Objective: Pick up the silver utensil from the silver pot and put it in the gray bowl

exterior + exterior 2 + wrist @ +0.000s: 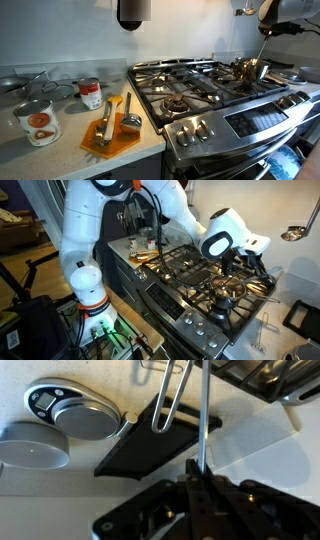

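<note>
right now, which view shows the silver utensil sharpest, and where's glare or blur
wrist view: the slim silver utensil is crisp, the black gripper holding it is out of focus. in an exterior view, glare streaks the stainless steel stove front, and the small silver pot looks tiny.

In the wrist view the silver utensil [203, 420] runs off the top edge, and its lower end is lost between the blurred jaws. The left edge cuts the gray bowl [25, 450]. In an exterior view the top edge crops the arm [285, 12].
</note>
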`<action>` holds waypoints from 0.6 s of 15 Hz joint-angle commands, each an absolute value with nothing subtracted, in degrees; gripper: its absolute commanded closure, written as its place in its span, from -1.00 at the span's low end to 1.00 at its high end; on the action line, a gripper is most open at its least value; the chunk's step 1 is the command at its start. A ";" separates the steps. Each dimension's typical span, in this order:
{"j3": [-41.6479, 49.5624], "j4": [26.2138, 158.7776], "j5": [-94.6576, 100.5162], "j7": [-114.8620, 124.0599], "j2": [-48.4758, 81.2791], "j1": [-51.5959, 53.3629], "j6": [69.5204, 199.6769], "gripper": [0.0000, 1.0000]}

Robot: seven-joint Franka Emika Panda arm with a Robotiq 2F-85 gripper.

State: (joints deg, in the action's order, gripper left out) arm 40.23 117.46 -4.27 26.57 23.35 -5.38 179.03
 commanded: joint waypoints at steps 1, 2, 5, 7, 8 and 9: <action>47.85 122.40 -3.94 29.16 20.79 1.69 185.40 0.98; 49.59 122.92 -4.31 29.27 20.82 3.27 186.65 0.98; 54.51 124.72 -4.92 29.07 21.09 8.11 188.52 0.98; 56.99 126.01 -5.05 28.81 20.84 11.08 188.33 0.98; 57.64 126.60 -5.02 28.70 20.49 12.22 187.44 0.98; 58.33 126.96 -5.14 28.81 20.58 13.24 187.12 0.98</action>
State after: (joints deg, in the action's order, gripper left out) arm 55.34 123.99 -4.59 28.49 22.19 9.13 187.29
